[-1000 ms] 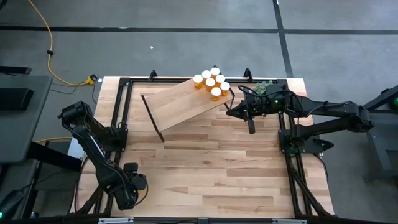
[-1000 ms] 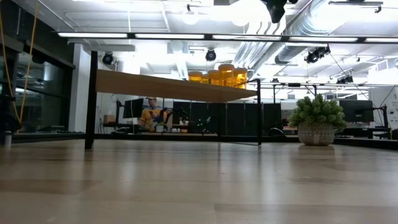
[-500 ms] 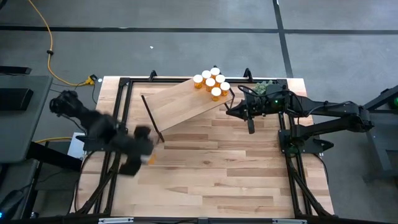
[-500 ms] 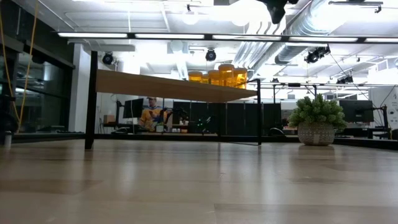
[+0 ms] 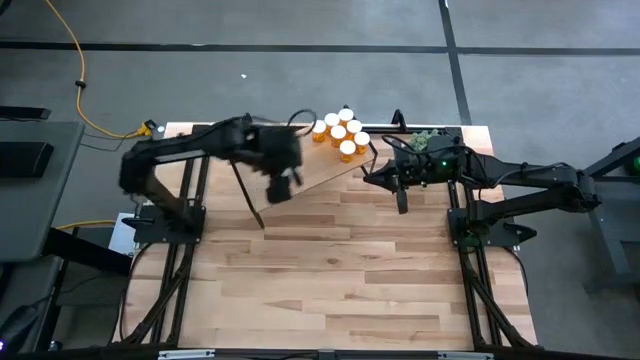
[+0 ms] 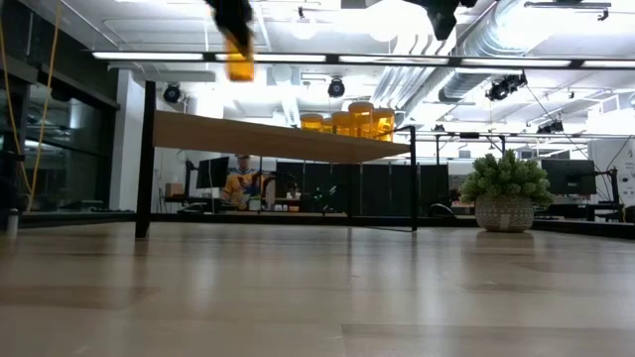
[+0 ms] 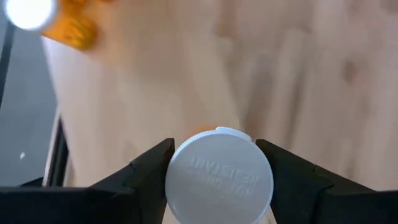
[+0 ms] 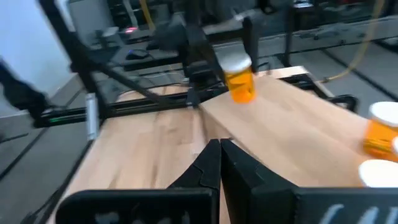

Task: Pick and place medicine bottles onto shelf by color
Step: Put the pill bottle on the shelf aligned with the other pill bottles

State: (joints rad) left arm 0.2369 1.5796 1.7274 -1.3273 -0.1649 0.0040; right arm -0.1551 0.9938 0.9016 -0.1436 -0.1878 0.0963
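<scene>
L gripper (image 7: 217,180) is clamped on a medicine bottle (image 7: 219,176), one finger on each side of the white cap in the wrist view. A sec ago that arm sat folded at the near-left corner of the desk (image 5: 330,270); half a sec ago it was mid-swing over the left rail; now it's stretched across the shelf (image 5: 300,165), gripper over the plank's near-left part. Big, fast move w/ a bottle in hand.

Low view agrees: the carried bottle (image 6: 239,61) hangs well above the shelf top, clear of the wood, not yet set down. It wasn't in that view a moment back.

R wrist cam also catches the carried bottle (image 8: 239,81) above the plank, L arm behind it.

Cluster of bottles (image 5: 340,132) at the far-right end of the shelf: same spot as before, no shift that I can see. Carried one is well apart from them.

R gripper (image 8: 219,163) looks pressed together w/ nothing in it, hovering just off the shelf's right end near the green plant (image 5: 422,140). Hasn't budged over the last sec, so idle.

My read: transport's nearly done, placement is next. All bottles look the same orange, so I'd guess it goes w/ the cluster; arm would need to travel further along the plank, then come down. Risk as I see it: at that speed, a tall narrow bottle could tip on release or knock the packed group.
</scene>
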